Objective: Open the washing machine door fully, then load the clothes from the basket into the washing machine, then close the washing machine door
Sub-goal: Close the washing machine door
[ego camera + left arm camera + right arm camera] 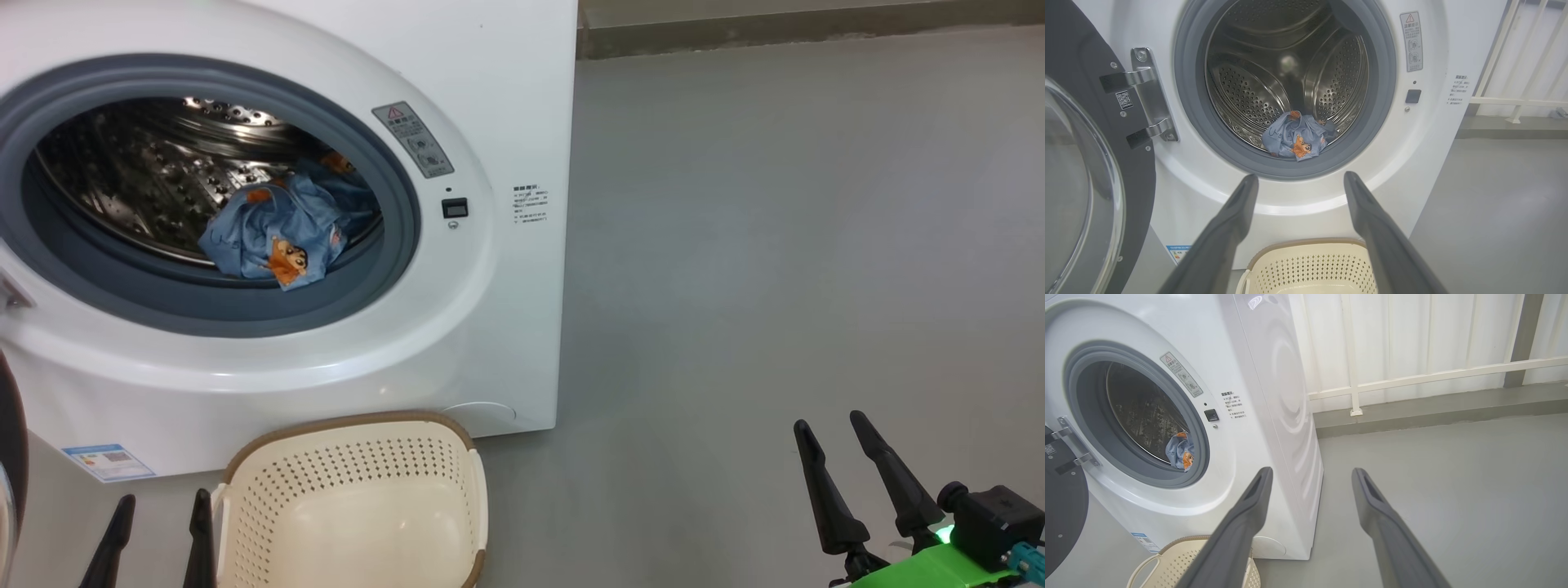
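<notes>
My left pincer (pixel 163 496) gapes empty beside the basket (pixel 343 420), maybe touching its rim; the clothes (pixel 1295 138) lie up ahead in the drum (pixel 1249 94). My right pincer (pixel 829 420), released too, sits well right.

The round mouth of the big white front-loading washing machine (pixel 506 98) is unblocked. Its large round door with the glossy black rim (pixel 1069 49) hangs swung out to the left on a metal hinge (pixel 1149 96), off the opening. In the steel perforated drum (pixel 1249 94) the light blue printed clothes (pixel 273 233) lie bunched at the front lip, low and right; above and behind them is free room. A small cream perforated plastic basket (pixel 351 425) sits on the floor just before the machine's base, under the opening. The left gripper (pixel 163 496), jaws spread, is hemmed between door edge and basket. Right of the machine, grey floor (pixel 775 245) lies open up to a low kerb (pixel 1433 412) and white railing (pixel 1412 379).
</notes>
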Controlling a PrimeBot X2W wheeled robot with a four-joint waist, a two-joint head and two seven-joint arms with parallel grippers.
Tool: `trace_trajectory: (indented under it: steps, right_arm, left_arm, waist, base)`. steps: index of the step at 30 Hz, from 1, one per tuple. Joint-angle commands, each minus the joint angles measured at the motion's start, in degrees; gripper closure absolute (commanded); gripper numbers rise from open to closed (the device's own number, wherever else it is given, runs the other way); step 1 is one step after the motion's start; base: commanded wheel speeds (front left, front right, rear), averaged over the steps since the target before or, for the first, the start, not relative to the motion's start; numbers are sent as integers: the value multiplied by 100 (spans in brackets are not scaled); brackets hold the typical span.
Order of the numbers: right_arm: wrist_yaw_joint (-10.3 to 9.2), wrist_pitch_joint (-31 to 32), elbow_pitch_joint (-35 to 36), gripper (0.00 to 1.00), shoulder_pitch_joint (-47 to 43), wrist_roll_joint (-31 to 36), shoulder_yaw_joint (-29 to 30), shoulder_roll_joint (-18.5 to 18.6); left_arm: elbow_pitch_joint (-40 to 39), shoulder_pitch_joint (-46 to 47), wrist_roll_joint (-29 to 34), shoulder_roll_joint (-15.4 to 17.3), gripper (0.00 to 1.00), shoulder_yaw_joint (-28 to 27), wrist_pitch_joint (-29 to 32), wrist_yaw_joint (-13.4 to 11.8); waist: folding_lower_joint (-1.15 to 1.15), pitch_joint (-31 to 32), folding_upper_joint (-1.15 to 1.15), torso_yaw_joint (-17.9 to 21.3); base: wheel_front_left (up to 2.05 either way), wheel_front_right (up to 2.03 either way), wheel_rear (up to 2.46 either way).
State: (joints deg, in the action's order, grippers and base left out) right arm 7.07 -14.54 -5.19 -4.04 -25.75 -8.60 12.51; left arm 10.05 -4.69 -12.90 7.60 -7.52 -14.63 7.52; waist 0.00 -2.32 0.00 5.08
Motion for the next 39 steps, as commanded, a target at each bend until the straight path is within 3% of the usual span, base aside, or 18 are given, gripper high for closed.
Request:
trace_trajectory:
  steps: [1,10,27,39]
  right_arm:
    - [42,-46,160,0,61,-68,-52,128]
    - [42,-46,153,0,79,-71,-60,123]
    - [42,-46,153,0,72,-69,-67,138]
    - [42,-46,159,0,24,-66,-83,145]
  left_arm:
    - [-191,102,64,100,0,-169,-37,-3]
    - [-203,99,95,85,0,-192,-37,-3]
    - [-285,45,46,126,0,-121,-37,-3]
    - [-270,-7,16,105,0,-105,-37,-3]
  waist:
    - [0,-4,0,-10]
    - [0,-12,0,-28]
    - [0,-25,0,9]
    - [0,32,0,-141]
  base:
    - [0,0,0]
    - [-17,17,0]
    - [-99,99,0]
    - [-8,8,0]
